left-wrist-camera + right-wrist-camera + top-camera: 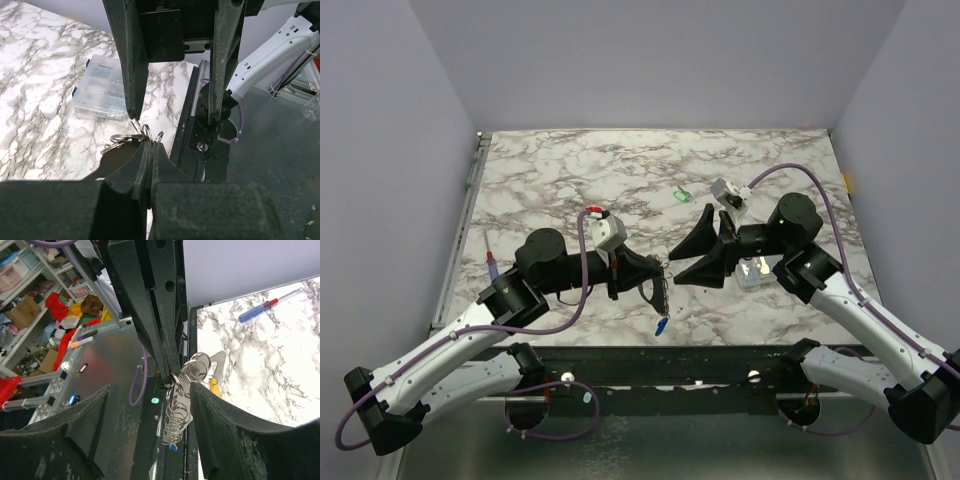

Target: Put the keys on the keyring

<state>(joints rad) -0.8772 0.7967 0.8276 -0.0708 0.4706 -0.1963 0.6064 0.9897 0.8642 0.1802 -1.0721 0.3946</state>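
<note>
Marbled table (570, 170), lilac walls (650, 60), left tool (662, 290) pinching keyring (144, 133), right tool (688, 248) wide

White arm links (450, 350), black joints (542, 250), purple cables (133, 390), matte black tapered fingers (127, 50)

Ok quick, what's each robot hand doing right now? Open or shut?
Left gripper: shut, pinching the keyring.
Right gripper: open, holding nothing.
</note>
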